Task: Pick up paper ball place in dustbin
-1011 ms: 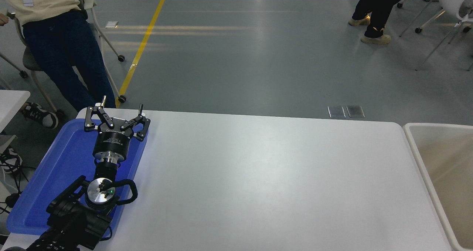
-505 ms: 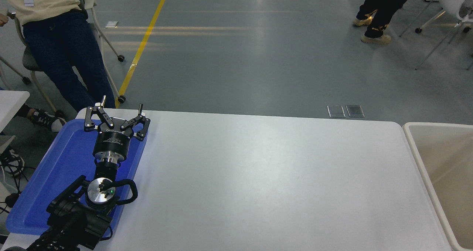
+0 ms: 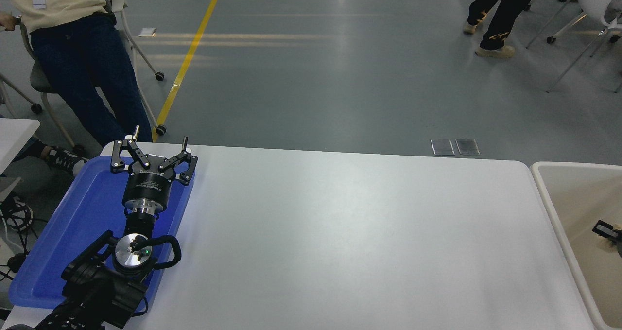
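Observation:
The dustbin (image 3: 548,192) is a cream-beige bin standing at the table's right end, cut off by the picture's right edge. A small black part of my right gripper (image 3: 606,231) shows at the right edge, above the dustbin's inside; too little shows to tell how its jaws stand. The paper ball is not in view. My left gripper (image 3: 160,135) is parked at the lower left over a blue tray, open and empty.
The flat blue tray (image 3: 58,242) lies on the white table's (image 3: 350,233) left end under the left arm. A seated person's legs (image 3: 92,77) are beyond the far left corner. Another person walks at the top right, far from the table.
A part of my right gripper has come into view at the right edge over the dustbin. The left arm has not moved. The people in the background shifted their legs.

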